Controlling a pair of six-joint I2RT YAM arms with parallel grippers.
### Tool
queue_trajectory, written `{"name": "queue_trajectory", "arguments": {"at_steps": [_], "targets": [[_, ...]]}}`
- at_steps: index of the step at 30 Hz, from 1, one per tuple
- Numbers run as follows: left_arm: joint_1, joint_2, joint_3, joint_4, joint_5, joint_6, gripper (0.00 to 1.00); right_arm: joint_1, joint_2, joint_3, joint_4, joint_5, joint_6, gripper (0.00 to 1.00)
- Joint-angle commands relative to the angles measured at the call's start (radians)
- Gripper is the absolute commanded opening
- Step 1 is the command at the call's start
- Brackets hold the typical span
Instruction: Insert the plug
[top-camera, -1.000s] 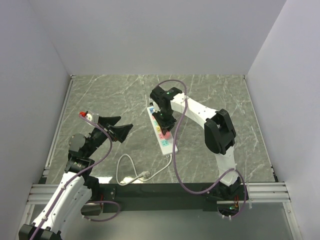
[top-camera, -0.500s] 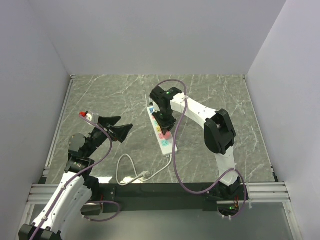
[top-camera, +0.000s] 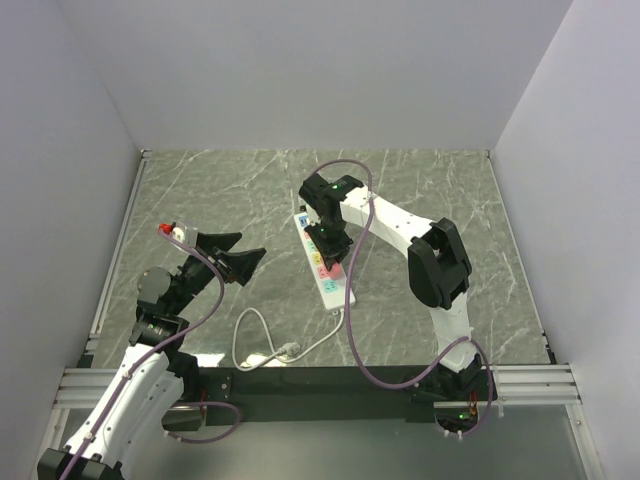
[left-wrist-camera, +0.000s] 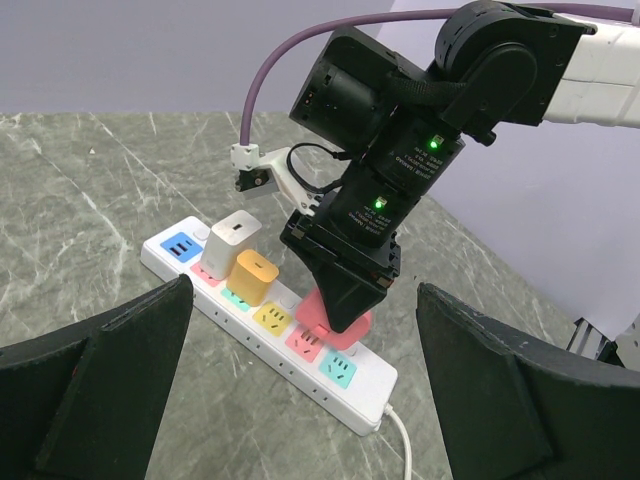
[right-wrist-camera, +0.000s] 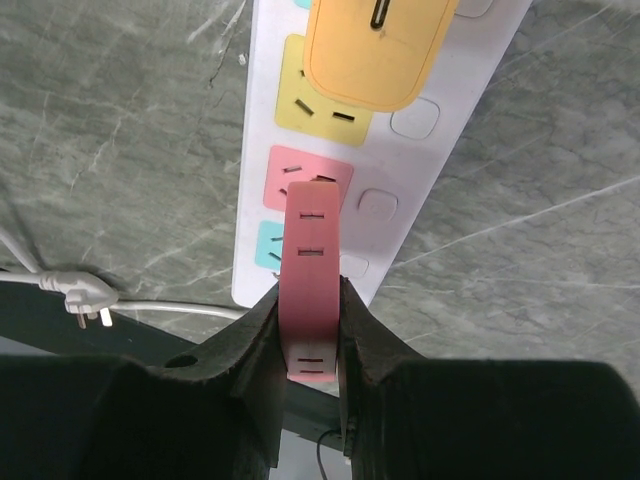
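Where the arms are bolted, a metal rail (top-camera: 300, 378) runs along the near edge of my table (top-camera: 200, 190), a grey-green slab veined like marble. Just beyond the rail a white cord (top-camera: 240, 340) loops on the stone and ends in a loose mains plug (top-camera: 290, 350). To the left, the left gripper (top-camera: 245, 248) hangs above the surface with its jaws spread wide and nothing between them; its own camera shows the two black fingers (left-wrist-camera: 100, 380) at the frame's sides. Near the table's middle lies a white power strip (top-camera: 330, 285), slanting away from me. The right gripper (top-camera: 328, 240) points down at it, clamped on a pink plug (right-wrist-camera: 311, 240). The overhead view shows that plug only partly, under the wrist. The right wrist view shows it pinched flat between the fingers (right-wrist-camera: 262, 340), its tip over the pink socket (right-wrist-camera: 300, 165), though I cannot tell whether the prongs are in. The left wrist view adds an orange plug (left-wrist-camera: 256, 275) and a white plug (left-wrist-camera: 235, 235) seated further along the strip. Plain pale walls (top-camera: 320, 70) close off the back and both sides.
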Motion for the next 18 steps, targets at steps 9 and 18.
{"name": "queue_trajectory", "arguments": {"at_steps": [9,18], "targets": [[0.004,-0.016,-0.004,0.015,0.004,-0.006,0.99,0.004,0.035,-0.031,-0.040,0.123,0.036,0.00],[-0.001,-0.019,-0.006,0.017,0.001,-0.004,0.99,0.001,0.021,-0.052,-0.017,0.155,0.062,0.00]]}}
